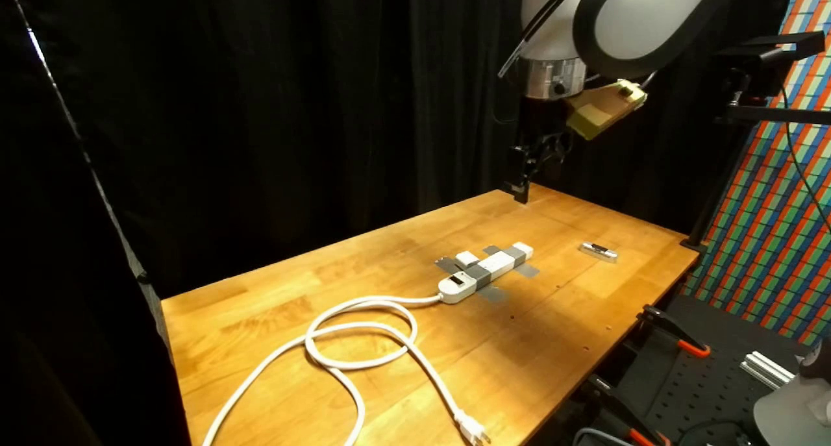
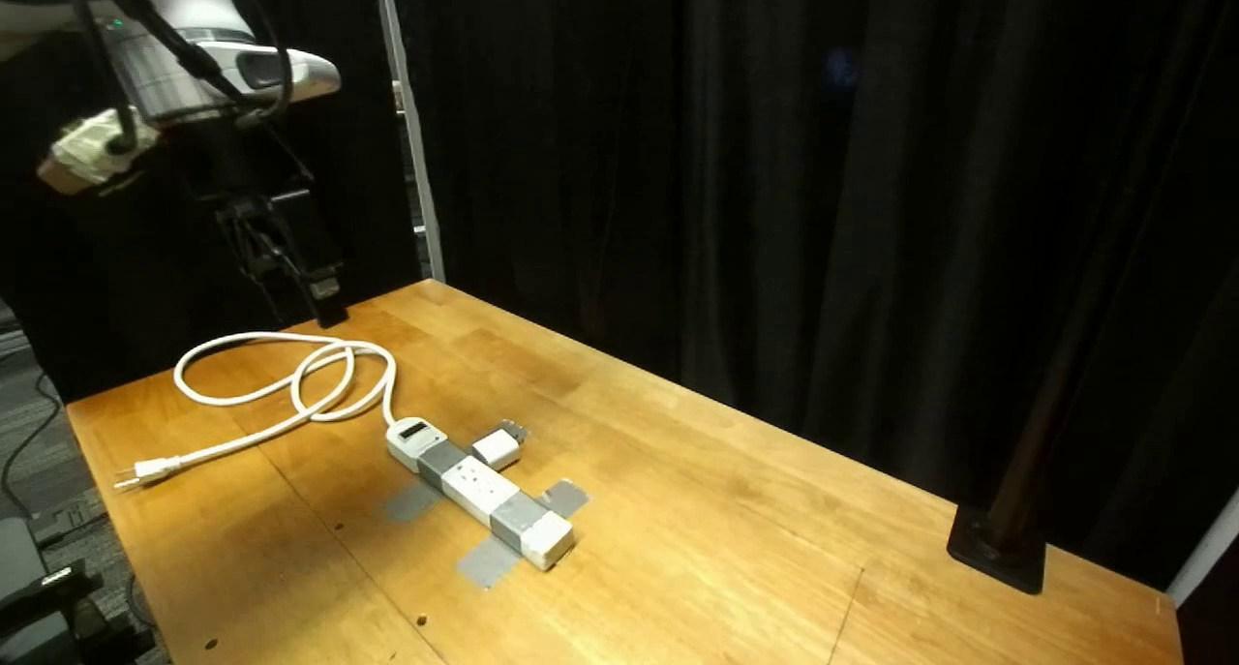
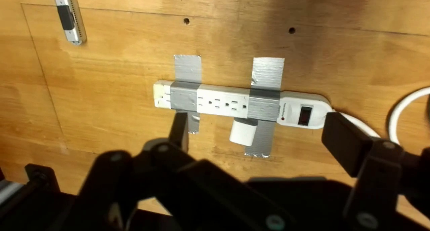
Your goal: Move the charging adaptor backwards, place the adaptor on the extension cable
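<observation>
Here's the gripper [image 3: 261, 133], hanging above the wooden tabletop [image 1: 552, 342], its two black fingers [image 3: 346, 142] spread wide. In the wrist view the charging adaptor [image 3: 242, 131] shows in the gap between them, but both exterior views put it lower, down on the table and well apart from the fingertips. That adaptor — a small white block — sits by the long edge of the white power strip [image 3: 221, 101], on its far side in both exterior views and partly over grey duct tape [image 3: 267, 73]. Touching the strip or just beside it? Can't tell. The strip lies with outlets up, two bands of tape across it, and a dark rocker switch [image 3: 305, 115] toward the right end in the wrist view. From that end comes the thick white cord [image 2: 237, 442], looping at the far left in an exterior view, with the pronged plug [image 2: 155, 468] near the table's left edge. Over on the left in the wrist view — a slim silver device with a black patch [image 3: 70, 17], well apart from the strip. Black curtains [image 2: 774, 258] hang beyond the far edge.
</observation>
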`<state>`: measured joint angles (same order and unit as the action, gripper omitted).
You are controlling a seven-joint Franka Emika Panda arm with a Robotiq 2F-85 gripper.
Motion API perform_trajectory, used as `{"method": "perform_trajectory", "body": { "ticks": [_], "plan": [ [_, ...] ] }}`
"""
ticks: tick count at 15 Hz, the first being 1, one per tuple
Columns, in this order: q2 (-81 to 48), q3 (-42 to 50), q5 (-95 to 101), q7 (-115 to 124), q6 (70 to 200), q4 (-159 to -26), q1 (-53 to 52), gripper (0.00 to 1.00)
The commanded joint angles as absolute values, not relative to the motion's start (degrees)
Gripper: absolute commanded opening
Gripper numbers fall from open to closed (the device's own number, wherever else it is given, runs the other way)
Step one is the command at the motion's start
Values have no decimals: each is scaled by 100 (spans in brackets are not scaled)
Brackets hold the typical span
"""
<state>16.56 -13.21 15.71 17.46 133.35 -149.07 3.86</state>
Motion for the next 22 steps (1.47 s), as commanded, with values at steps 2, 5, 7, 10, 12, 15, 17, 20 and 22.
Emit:
{"method": "perform_trajectory", "body": {
  "ticks": [2, 5, 7, 10, 12, 15, 17, 20, 22],
  "plan": [
    [125, -802, 1267, 1790, 13464, -13706, 334, 100],
    [-461, -469, 614, 1506, 13917, -13329, 263, 100],
    [-721, -348, 258, 1351, 14323, -13251, 245, 100],
    [-936, -253, 140, 1197, 15018, -13412, 192, 100],
    [-1095, -181, 287, 1253, 15517, -13521, 126, 100],
    [-1422, -90, 374, 1278, 15906, -13531, -12, 100],
    [-1658, 5, 482, 1299, 15968, -13451, -122, 100],
    [-2003, 140, 519, 1292, 15820, -13278, -245, 100],
    [-2222, 276, 581, 1361, 15884, -13187, -343, 100]
  ]
}}
